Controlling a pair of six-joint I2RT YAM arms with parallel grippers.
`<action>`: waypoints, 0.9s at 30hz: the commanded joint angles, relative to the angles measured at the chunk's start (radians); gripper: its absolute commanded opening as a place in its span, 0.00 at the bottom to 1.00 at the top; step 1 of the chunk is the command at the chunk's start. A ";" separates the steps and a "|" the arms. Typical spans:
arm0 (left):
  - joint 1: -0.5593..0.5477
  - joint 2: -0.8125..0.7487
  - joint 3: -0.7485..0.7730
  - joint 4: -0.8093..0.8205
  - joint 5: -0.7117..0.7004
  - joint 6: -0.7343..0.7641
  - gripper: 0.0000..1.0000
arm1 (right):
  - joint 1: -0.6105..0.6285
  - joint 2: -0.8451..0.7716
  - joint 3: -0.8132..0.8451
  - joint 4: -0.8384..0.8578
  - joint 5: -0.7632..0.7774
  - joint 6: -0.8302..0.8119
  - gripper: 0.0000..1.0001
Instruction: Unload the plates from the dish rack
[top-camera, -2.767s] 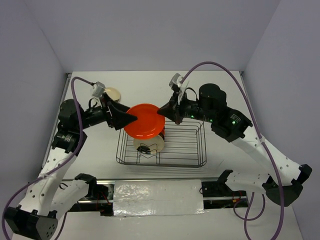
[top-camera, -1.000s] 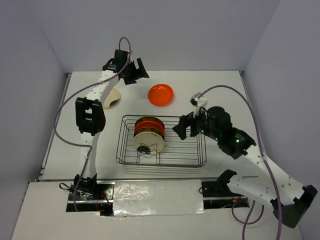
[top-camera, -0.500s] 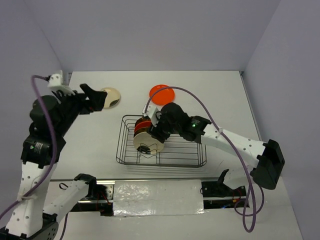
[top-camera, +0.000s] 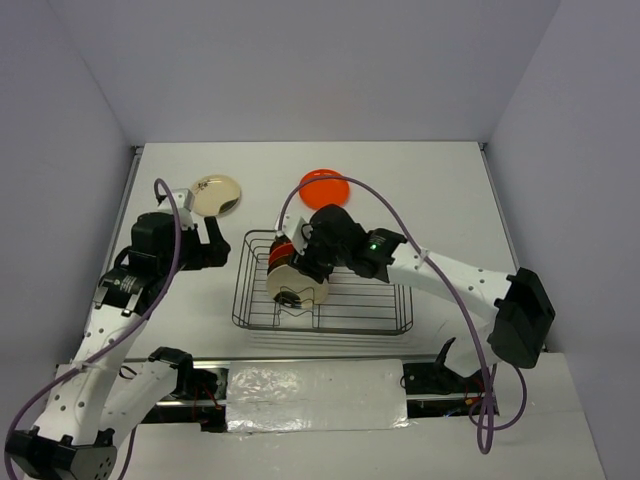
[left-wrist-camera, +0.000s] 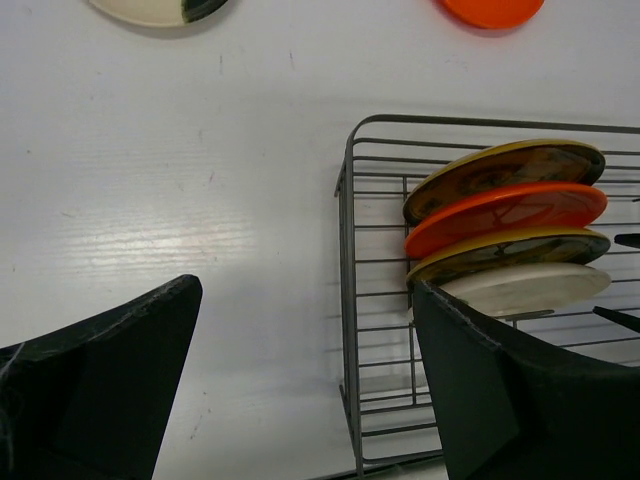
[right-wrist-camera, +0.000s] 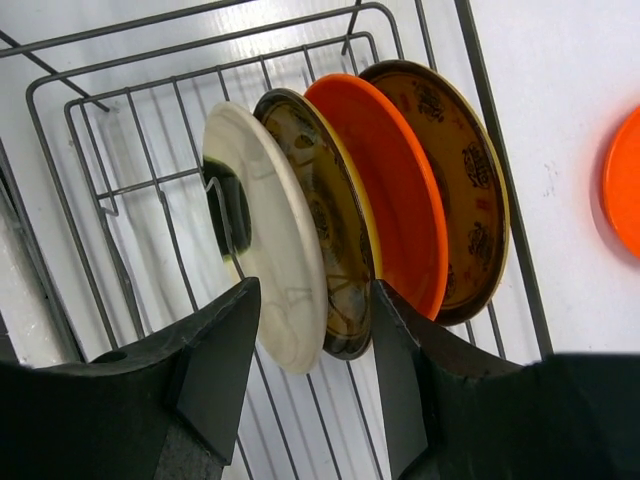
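Observation:
The dish rack (top-camera: 385, 300) (left-wrist-camera: 350, 300) (right-wrist-camera: 100, 190) holds several plates on edge at its left end. From the front they are cream (right-wrist-camera: 270, 250), yellow-brown patterned (right-wrist-camera: 320, 200), orange-red (right-wrist-camera: 390, 180) and another patterned one (right-wrist-camera: 460, 170). My right gripper (top-camera: 292, 258) (right-wrist-camera: 314, 285) reaches down over them. Its jaws stand partly apart, with the cream and front patterned rims between the fingers. Whether they press the plates does not show. My left gripper (top-camera: 213, 250) (left-wrist-camera: 305, 288) hangs wide open and holds nothing, above the table just left of the rack.
An orange-red plate (top-camera: 325, 188) (left-wrist-camera: 490, 10) lies flat on the table behind the rack. A cream plate with a dark patch (top-camera: 214, 194) (left-wrist-camera: 150, 8) lies at the back left. Grey walls close in the table on three sides.
My left arm has swung down from high at the back left to the rack's left side. My right gripper has stayed over the plates in the rack. An orange-red plate has moved from between my grippers to the table behind the rack.

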 joint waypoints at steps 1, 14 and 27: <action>0.003 -0.015 -0.002 0.067 0.000 0.019 1.00 | 0.007 -0.090 -0.004 0.067 -0.012 -0.007 0.56; 0.001 -0.064 -0.007 0.039 -0.140 -0.026 1.00 | -0.036 -0.164 -0.055 0.019 -0.283 -0.090 0.59; 0.001 -0.049 -0.005 0.044 -0.097 -0.007 0.99 | -0.072 -0.009 -0.041 0.041 -0.279 -0.118 0.59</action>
